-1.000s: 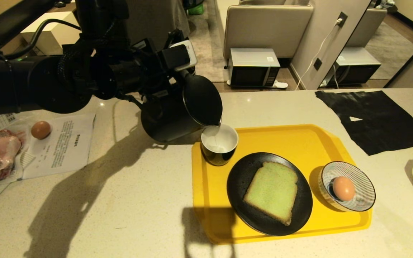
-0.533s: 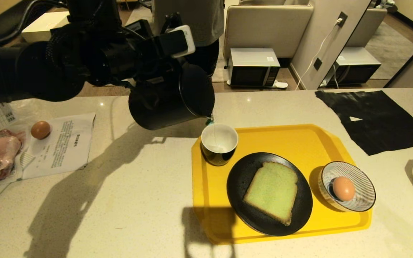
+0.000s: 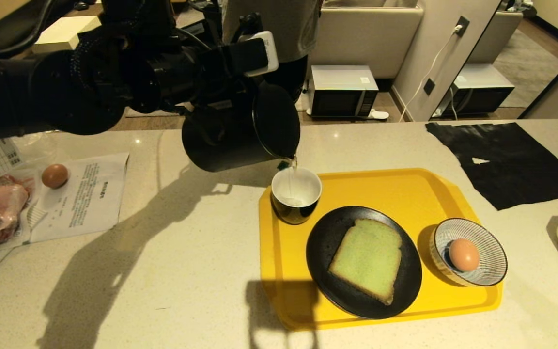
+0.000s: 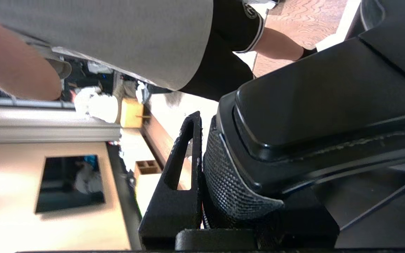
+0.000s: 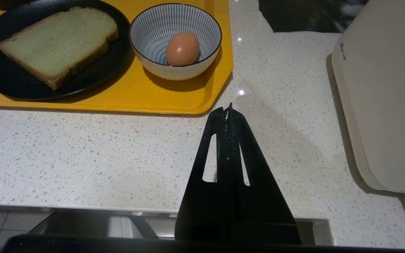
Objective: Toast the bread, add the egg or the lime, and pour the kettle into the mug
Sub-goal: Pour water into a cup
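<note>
The left hand (image 4: 202,168) is clamped on the handle of the kettle (image 3: 240,135), holding it tipped in the air with the spout down. Just below the spout, the mug (image 3: 296,194) stands on the yellow tray (image 3: 405,189), a thin stream of water falling into it. Beyond the mug, farther from this hand, the bread (image 3: 367,259) lies on a black plate (image 3: 322,242) and the egg (image 3: 464,255) sits in a striped bowl (image 3: 494,252). The right hand (image 5: 229,116), fingers pressed together and empty, hangs over the worktop (image 5: 83,158) near the tray's corner, with the bowl just ahead of it.
</note>
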You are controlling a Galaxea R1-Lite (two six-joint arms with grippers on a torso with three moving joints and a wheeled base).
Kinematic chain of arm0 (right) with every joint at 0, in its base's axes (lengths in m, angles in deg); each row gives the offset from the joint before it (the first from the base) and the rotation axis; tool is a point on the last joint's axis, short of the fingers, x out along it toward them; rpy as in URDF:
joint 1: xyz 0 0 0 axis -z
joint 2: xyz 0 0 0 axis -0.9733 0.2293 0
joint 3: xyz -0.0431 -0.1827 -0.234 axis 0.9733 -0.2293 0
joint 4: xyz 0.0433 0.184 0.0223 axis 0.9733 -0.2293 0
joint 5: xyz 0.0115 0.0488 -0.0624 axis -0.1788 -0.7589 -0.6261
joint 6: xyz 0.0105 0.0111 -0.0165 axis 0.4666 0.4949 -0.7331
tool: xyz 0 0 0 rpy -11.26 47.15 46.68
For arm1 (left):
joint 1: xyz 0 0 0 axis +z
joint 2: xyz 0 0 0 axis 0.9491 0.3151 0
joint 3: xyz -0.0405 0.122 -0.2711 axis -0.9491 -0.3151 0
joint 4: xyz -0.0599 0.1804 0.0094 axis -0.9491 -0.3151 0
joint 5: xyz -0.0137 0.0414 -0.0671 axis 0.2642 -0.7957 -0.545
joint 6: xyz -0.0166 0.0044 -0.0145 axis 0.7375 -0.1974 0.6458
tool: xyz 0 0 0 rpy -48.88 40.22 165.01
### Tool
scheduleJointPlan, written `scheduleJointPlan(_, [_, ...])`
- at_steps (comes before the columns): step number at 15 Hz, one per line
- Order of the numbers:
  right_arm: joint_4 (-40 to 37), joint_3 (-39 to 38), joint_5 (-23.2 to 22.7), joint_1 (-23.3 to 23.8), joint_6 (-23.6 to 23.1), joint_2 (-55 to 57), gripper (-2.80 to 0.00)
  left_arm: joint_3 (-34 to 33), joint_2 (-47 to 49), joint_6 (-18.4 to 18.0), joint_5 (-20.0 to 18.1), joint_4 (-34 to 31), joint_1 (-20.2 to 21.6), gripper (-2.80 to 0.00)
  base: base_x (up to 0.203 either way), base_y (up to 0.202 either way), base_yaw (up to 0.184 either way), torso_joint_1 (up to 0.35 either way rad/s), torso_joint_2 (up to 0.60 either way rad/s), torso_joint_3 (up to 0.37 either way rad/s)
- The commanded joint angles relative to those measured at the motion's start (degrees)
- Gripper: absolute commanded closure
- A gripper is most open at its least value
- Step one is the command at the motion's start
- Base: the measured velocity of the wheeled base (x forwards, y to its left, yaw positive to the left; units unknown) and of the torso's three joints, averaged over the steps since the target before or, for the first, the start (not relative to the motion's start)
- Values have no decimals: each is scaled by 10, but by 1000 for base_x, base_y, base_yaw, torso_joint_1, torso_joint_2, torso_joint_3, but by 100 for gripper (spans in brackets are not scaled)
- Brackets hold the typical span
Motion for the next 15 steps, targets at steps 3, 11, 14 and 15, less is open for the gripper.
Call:
scheduleJointPlan(3, [1,-16,0,0,-1,1,0,1,3,-29,1,1,-8,0,0,0,0,0,0,0])
scheduleJointPlan(11, [1,-15,0,0,0,1,0,1,2,-43,1,1,-13,0,0,0,0,0,0,0])
scheduleJointPlan(14, [1,-16,0,0,-1,1,0,1,2,-44,1,1,-13,0,0,0,0,0,0,0])
scheduleJointPlan(15, [1,-16,0,0,-1,1,0,1,2,-45,1,1,-14,0,0,0,0,0,0,0])
